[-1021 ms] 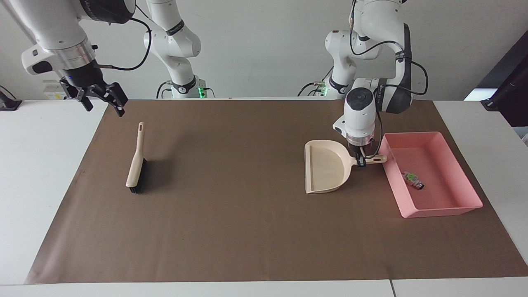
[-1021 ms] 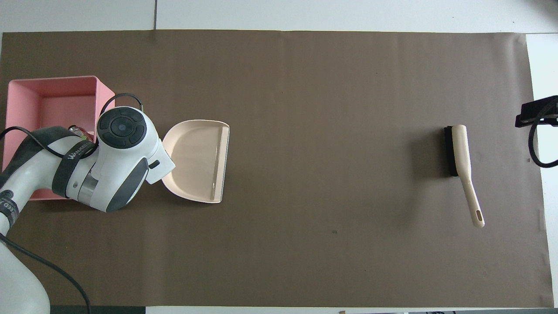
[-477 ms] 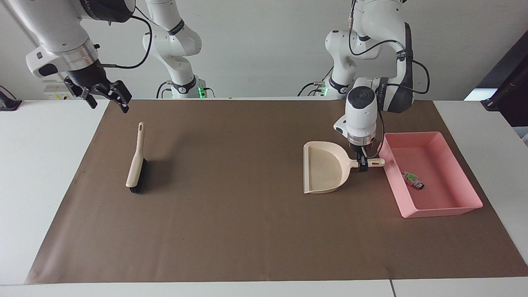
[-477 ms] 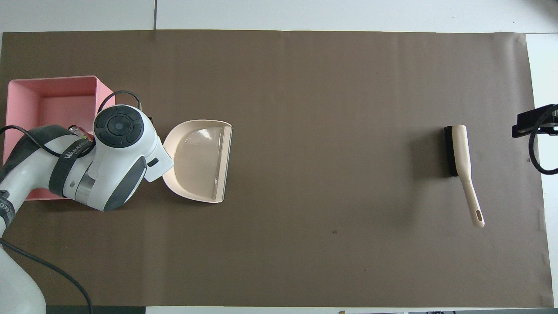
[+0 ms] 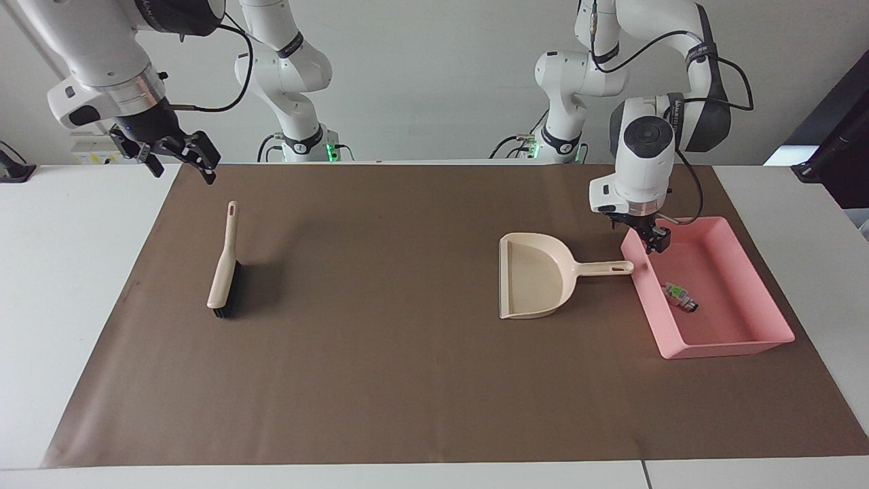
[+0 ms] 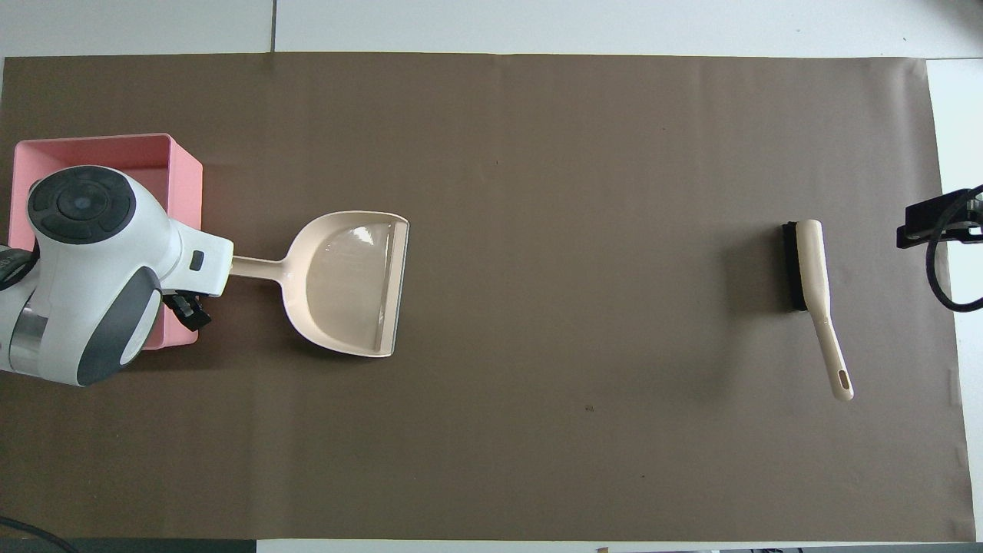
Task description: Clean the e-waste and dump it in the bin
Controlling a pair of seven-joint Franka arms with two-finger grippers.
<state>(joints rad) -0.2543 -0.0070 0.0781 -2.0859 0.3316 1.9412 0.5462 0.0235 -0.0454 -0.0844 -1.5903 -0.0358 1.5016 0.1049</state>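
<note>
Left gripper (image 5: 653, 239) now off the dustpan (image 5: 536, 275) handle, fingers apart over bin (image 5: 747, 343) rim, holding nothing; e-waste (image 5: 680, 297) in bin, task looks done; right gripper (image 5: 182, 157) open, waiting near brush (image 5: 224, 272)

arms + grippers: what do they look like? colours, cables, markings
Both arms: glossy white rounded links with dark grey joint bands, black cables looped outside. Left gripper and right gripper are small, black, two-fingered. The right has a silver wrist ring. Lettering on bands unreadable.
</note>
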